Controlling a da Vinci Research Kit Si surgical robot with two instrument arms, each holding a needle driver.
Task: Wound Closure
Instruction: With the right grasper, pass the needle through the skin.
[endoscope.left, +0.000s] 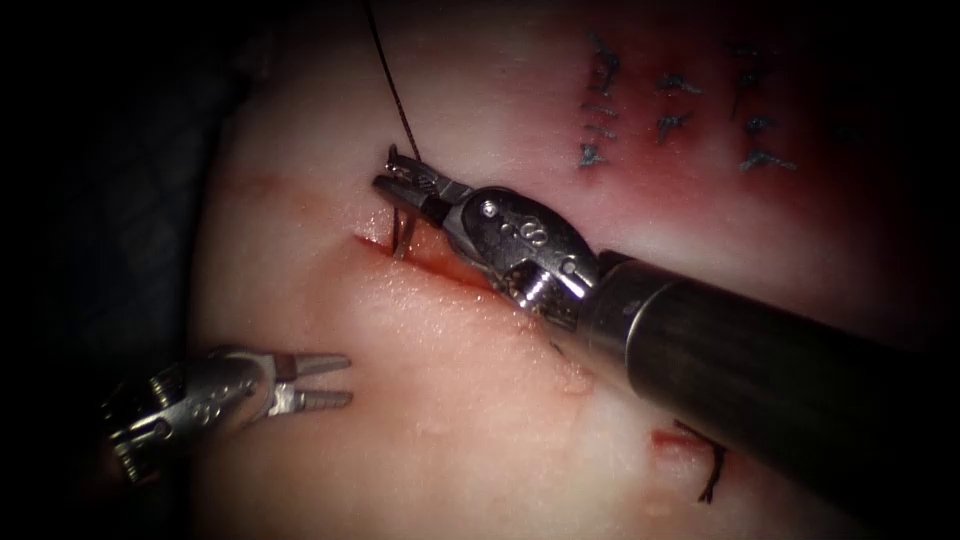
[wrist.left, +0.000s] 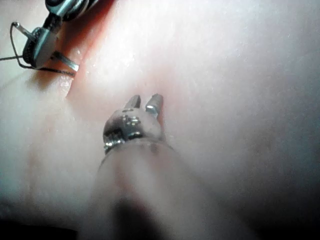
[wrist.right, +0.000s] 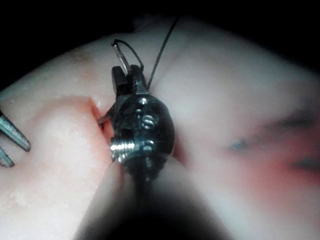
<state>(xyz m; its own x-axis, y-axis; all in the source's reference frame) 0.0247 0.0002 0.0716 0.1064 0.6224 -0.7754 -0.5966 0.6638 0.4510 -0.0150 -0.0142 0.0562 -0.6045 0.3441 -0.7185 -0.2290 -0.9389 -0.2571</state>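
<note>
The cut (endoscope.left: 440, 262) runs slantwise across the pale tissue (endoscope.left: 450, 400), red along its edges. My right tool (endoscope.left: 388, 170) reaches in over it, jaws shut on the curved needle (endoscope.left: 403, 232) near its tail end. From the jaws the needle curves down into the tissue at the cut's left end. Dark thread (endoscope.left: 390, 80) leaves the tail and rises out of view. The right wrist view shows those jaws (wrist.right: 125, 75), the needle tail (wrist.right: 120, 54) and the thread (wrist.right: 162, 42). My left tool (endoscope.left: 349, 380) hovers left of and below the cut, open and holding nothing (wrist.left: 146, 99).
Rows of dark blue stitch marks (endoscope.left: 680, 105) lie on reddened tissue at the far right. A short cut end of thread (endoscope.left: 712, 470) beside a spot of red fluid (endoscope.left: 665, 440) shows near the right shaft (endoscope.left: 760, 370). Dark cloth (endoscope.left: 110, 200) borders the tissue's left edge.
</note>
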